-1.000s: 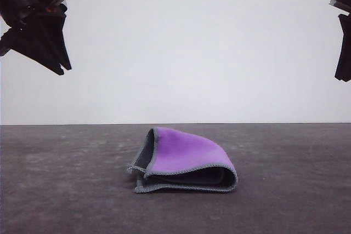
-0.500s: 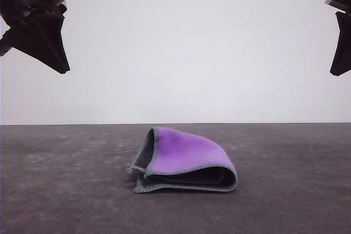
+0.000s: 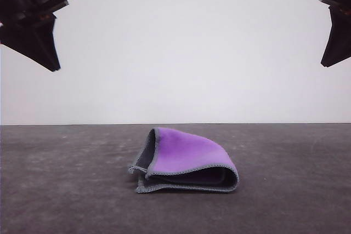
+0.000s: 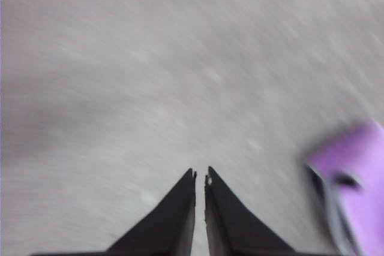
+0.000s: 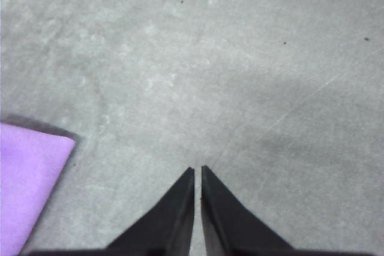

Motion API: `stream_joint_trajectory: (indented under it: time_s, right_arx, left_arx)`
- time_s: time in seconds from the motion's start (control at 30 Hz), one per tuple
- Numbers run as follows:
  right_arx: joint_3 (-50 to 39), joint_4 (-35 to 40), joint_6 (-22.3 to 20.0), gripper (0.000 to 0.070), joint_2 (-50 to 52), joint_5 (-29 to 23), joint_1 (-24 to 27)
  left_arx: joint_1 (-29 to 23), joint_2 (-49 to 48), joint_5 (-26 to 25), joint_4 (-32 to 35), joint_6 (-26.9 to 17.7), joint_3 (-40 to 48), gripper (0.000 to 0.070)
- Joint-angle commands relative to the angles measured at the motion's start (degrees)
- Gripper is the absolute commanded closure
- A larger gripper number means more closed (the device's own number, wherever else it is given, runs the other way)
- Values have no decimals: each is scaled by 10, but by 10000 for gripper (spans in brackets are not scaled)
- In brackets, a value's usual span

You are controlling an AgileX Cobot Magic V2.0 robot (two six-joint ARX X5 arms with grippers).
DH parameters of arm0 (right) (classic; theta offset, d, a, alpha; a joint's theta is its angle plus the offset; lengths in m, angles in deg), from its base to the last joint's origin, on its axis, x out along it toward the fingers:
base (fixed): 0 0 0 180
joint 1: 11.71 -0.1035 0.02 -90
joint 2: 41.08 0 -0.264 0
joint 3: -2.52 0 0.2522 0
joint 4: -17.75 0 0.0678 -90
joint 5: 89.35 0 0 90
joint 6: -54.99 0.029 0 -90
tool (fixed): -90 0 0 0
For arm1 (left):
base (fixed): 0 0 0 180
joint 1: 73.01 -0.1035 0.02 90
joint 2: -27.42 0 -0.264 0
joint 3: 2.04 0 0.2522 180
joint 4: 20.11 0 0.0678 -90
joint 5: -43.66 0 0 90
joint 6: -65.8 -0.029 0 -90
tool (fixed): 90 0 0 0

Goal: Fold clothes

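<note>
Cloth (image 3: pixel 185 160) lies folded on the table (image 3: pixel 66 190), low in the middle. Left gripper (image 4: pixel 200 175) and right gripper (image 5: pixel 197 171) hang high above it on each side, both closed, equally far away.

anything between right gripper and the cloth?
Nothing. In the right wrist view, bare grey table runs from the shut right gripper to the cloth.

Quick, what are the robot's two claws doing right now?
Left gripper: closed, holding nothing, high above the table.
Right gripper: closed, holding nothing, up high too.
</note>
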Motion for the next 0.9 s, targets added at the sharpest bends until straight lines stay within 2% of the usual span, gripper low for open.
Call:
stream_joint_trajectory:
  time_s: [0.0,0.2,0.37,0.47,0.57,0.77,0.87]
  right_arx:
    - [5,7,0,684,-5,1,1]
    - [5,25,1,684,-5,1,1]
    - [5,38,0,684,-5,1,1]
    - [5,45,0,684,-5,0,1]
    - [5,54,0,684,-5,1,1]
    - [5,69,0,684,-5,0,1]
    - [5,71,0,684,-5,0,1]
  left_arx:
    - [2,-41,23,67,32,66,683]
    - [-10,-269,96,290,51,363,683]
    - [-45,-492,130,398,59,574,683]
    - [-67,-607,131,399,65,649,683]
    - [-75,-692,140,361,66,687,683]
    - [-75,-775,180,250,66,692,683]
    - [-71,-800,185,231,66,692,683]
